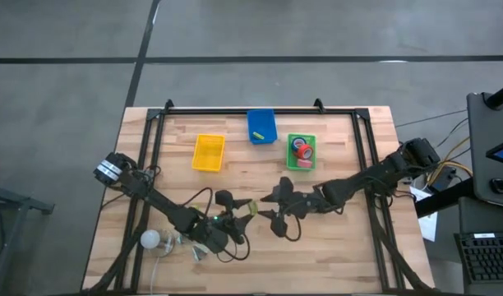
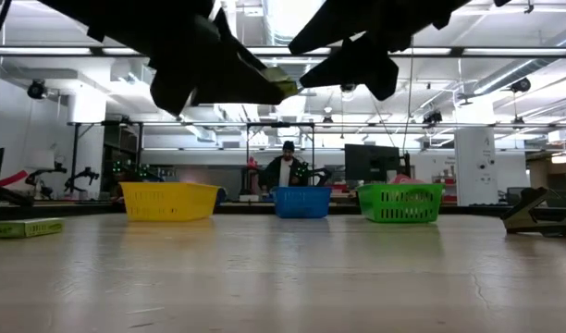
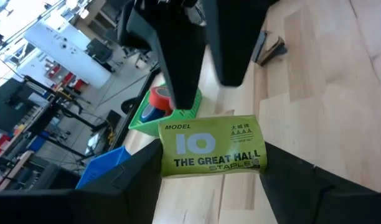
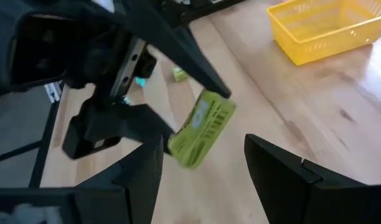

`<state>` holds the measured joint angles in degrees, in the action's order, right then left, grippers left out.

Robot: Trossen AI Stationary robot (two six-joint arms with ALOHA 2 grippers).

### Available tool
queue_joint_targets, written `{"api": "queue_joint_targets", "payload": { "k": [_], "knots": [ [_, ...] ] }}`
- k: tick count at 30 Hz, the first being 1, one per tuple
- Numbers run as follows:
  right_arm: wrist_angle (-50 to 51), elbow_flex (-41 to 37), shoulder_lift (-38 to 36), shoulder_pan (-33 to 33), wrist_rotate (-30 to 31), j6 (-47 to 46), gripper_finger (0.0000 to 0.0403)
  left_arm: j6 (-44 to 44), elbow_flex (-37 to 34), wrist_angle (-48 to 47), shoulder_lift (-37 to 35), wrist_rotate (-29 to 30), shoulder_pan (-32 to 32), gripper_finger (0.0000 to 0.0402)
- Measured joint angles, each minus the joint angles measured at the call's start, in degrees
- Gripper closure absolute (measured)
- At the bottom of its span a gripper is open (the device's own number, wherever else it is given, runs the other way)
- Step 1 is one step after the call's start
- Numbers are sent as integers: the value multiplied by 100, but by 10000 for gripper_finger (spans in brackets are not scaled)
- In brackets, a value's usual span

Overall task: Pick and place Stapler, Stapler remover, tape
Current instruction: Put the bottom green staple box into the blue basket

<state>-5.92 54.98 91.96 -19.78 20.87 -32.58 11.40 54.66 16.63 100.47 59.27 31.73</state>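
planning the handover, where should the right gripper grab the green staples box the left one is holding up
Probably the middle of the staples box's exposed long side, clamped across its flat printed faces. The left gripper pinches both ends, so a long side is turned toward the right gripper, which faces it open and can close in head-on.

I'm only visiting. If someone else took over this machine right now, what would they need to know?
Left tool: shut on a staples box, held above mid-table.
Right tool: open, close to that box and facing it.
Done: Tape lies in the green tray. The blue tray holds one small item. The yellow tray looks empty.
Left: the held box needs placing, and a second box lies on the table.
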Motion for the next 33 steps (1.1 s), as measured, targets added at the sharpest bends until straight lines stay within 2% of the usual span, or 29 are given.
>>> {"api": "queue_joint_targets", "payload": {
  "k": [7, 13, 19, 24, 33],
  "knots": [
    [-92, -1, 0, 94, -51, 12, 184, 137, 106, 31, -4, 0, -27, 158],
    [-324, -2, 0, 200, -570, 130, 194, 639, 220, 232, -11, -1, -44, 158],
    [-399, -2, -24, 232, -611, 209, 211, 788, 273, 270, -11, 0, -61, 158],
    [-392, -2, -20, 247, -613, 260, 247, 785, 273, 276, -11, -2, -61, 158],
    [-382, -2, -20, 276, -637, 335, 349, 811, 270, 267, -11, 1, -56, 158]
  ]
}}
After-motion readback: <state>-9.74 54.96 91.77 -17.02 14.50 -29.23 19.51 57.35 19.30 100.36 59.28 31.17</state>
